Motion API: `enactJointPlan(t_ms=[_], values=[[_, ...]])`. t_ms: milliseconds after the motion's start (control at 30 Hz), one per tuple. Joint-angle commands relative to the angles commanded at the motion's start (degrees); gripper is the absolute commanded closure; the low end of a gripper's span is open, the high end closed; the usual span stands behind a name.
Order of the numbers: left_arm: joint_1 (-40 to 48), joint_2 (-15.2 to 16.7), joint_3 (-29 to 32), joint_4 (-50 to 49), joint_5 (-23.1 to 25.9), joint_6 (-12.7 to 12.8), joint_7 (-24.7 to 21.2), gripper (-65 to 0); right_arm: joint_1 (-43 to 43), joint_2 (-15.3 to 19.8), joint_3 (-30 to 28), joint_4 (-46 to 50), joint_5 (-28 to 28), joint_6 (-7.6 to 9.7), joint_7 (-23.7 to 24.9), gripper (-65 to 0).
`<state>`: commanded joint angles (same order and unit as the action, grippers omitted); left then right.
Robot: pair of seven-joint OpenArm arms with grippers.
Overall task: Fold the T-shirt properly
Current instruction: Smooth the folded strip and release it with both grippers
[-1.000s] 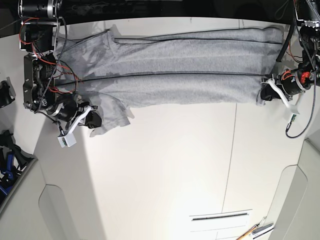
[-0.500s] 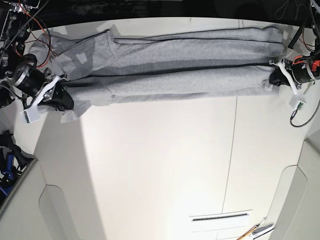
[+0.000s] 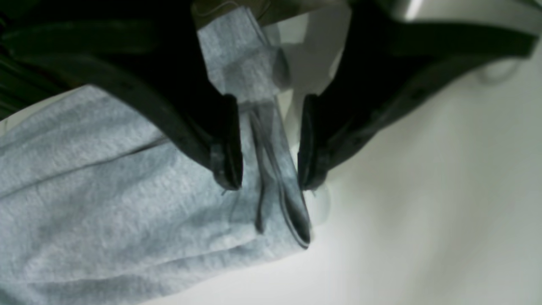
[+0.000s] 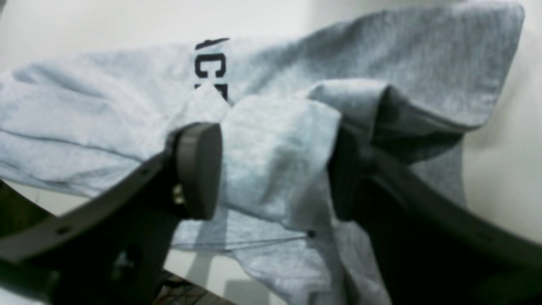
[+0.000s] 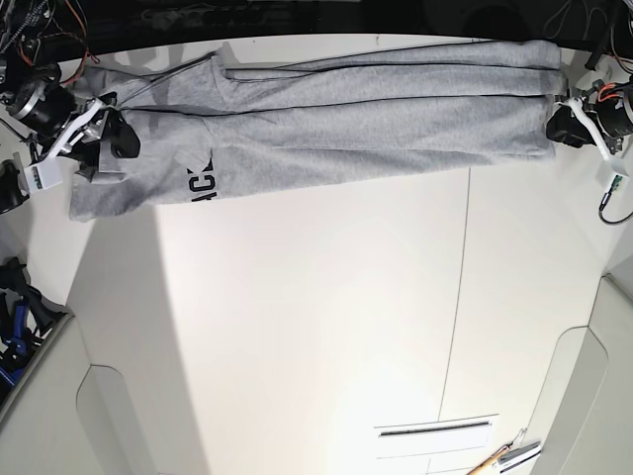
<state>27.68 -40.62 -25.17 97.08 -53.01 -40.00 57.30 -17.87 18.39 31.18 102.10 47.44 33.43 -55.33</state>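
Both arms have let go of the shirt

The T-shirt [image 5: 336, 124] lies in a long band across the table's [image 5: 316, 327] far edge; left gripper [image 3: 269, 169] and right gripper [image 4: 275, 169] are each open at an end.

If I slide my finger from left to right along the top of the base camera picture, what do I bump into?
Right gripper → black letters → the long grey T-shirt → left gripper.
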Motion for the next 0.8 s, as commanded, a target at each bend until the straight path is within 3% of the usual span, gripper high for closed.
enactJointPlan(t_ms=[100, 200, 267, 367, 500, 567, 667, 733, 800], values=[[0.3, 1.0, -2.7, 0.0, -1.6, 0.8, 0.3, -25.4, 0.0, -0.3, 1.4, 0.7, 2.7, -0.20, 0.0, -37.9], [1.6, 4.6, -8.8, 0.0, -1.7, 0.8, 0.3, -25.4, 0.1, -1.1, 3.1, 2.0, 5.2, 0.31, -0.2, -36.8], [2.5, 7.3, -13.6, 0.0, -3.0, 0.7, 0.2, -25.5, 0.1, -1.5, 3.2, 2.0, 5.6, 0.44, -0.2, -26.7], [4.8, 10.9, -18.8, 0.0, -5.7, 0.0, 0.2, -25.5, 0.4, -3.8, 3.0, 1.9, 5.5, 0.46, 0.8, 0.0], [8.0, 16.1, -20.7, 0.0, -11.9, 0.0, 0.2, -25.5, 0.4, -6.1, 2.4, 0.4, 2.3, 0.48, 4.4, 0.0], [8.2, 19.0, -20.7, -0.1, -11.9, 0.0, 0.1, -25.5, 0.4, -6.2, 1.8, -1.0, 0.9, 0.46, 5.9, 0.0], [8.2, 20.5, -20.7, -0.1, -9.8, 0.0, -2.5, -25.6, 0.4, -6.2, 1.0, -2.1, 0.7, 0.46, 5.8, 0.0], [8.3, 20.4, -20.7, -0.5, -6.3, 0.0, -4.0, -31.3, 0.4, -6.2, 0.9, -2.4, 0.7, 0.46, 5.8, 0.0], [8.4, 20.5, -20.7, -2.3, -6.5, 0.0, -4.0, -37.2, 0.4, -6.2, 0.9, -2.5, 1.0, 0.44, 5.8, 0.0]])
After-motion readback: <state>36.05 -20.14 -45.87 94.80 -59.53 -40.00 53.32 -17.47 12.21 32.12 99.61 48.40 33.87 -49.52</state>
